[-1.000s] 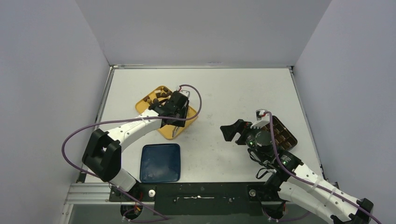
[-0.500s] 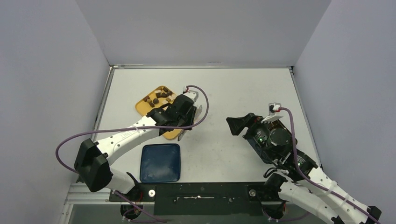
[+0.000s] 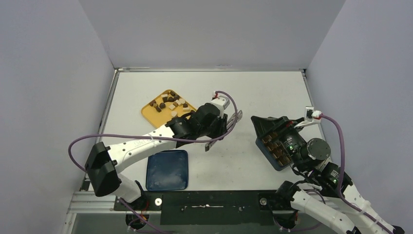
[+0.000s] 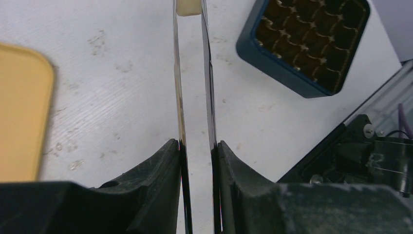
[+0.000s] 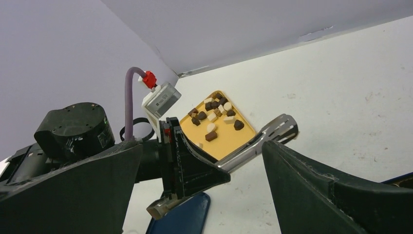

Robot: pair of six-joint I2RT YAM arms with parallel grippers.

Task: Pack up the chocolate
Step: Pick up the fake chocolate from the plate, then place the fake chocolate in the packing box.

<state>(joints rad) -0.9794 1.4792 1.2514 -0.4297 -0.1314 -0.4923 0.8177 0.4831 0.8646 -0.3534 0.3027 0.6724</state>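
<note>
Most chocolate [image 3: 168,102] heaped on yellow tray [image 3: 147,111]; one cream piece [image 4: 188,7] pinched at tips of tongs [image 4: 209,73], clamped in left gripper [image 4: 197,146]. Likely light, brittle, smooth: nip across flat sides, gently. Jaws of right gripper [image 5: 202,146] wide, empty. Since half a second ago, tongs swung off tray toward box [image 4: 302,44]; right arm drew back

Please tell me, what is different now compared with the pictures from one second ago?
The left tool, shut on the tongs, moved right from the yellow tray toward the compartment box, a cream chocolate piece between the tong tips. The right tool, open, swung to the right; the box stayed in place. The tray and blue lid stayed.
</note>
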